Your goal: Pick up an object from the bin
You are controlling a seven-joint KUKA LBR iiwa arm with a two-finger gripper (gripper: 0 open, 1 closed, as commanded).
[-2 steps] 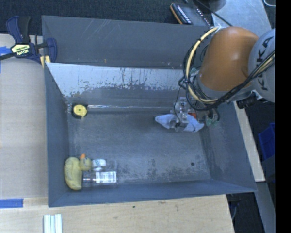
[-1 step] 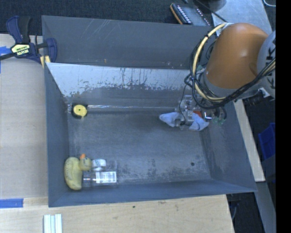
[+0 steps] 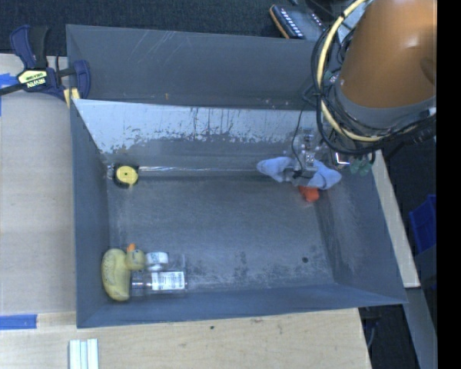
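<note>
The gripper is down in the bin's far right corner, at a pale blue thing. Whether it is open or closed, I can't tell.

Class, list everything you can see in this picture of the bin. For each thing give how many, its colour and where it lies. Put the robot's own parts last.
bin: one, grey, centre of the view
disc: one, yellow, far left corner of the floor, by the back wall
duck: one, yellow, near left corner
bottle: one, clear with a white label, lying right of the duck
small pale thing: one, whitish, just behind the bottle; too small to name
soft thing: one, pale blue, back right, below the tool
small piece: one, orange-red, just in front of the soft thing
tool: one, metal, over the soft thing
arm: one, orange-topped, upper right
</note>
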